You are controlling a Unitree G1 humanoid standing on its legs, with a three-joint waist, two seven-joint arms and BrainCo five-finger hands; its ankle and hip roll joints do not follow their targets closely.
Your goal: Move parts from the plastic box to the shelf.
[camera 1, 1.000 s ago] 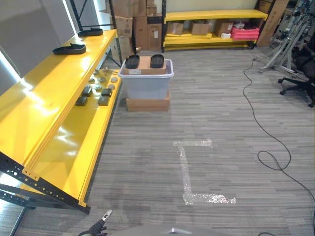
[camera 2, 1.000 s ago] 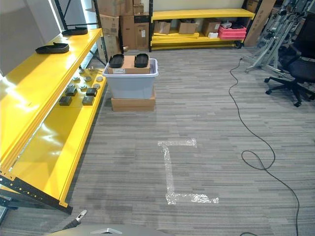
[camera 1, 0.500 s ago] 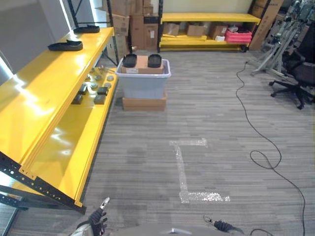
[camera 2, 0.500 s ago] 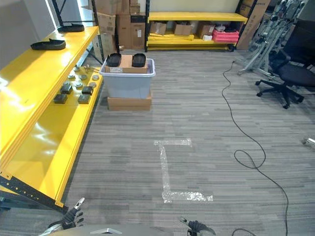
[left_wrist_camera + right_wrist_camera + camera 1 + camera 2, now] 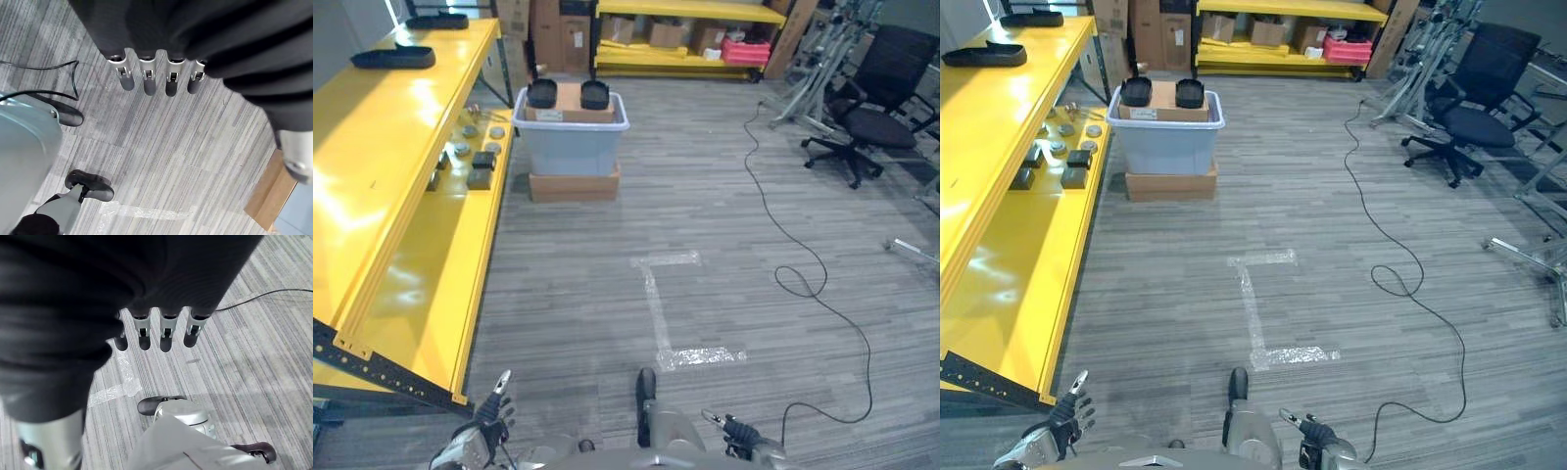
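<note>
Plastic box (image 5: 571, 145) sat well ahead of me at about 11 o'clock, on a flat cardboard box (image 5: 573, 184) on the carpet, two black parts (image 5: 542, 93) resting across a carton on top. The yellow shelf (image 5: 391, 186) ran along at 9 to 10 o'clock, just beside the box, small parts (image 5: 480, 178) already on its lower level. My left hand (image 5: 475, 443) hung low with fingers relaxed, empty. My right hand (image 5: 1317, 438) hung low too, fingers straight, holding nothing.
</note>
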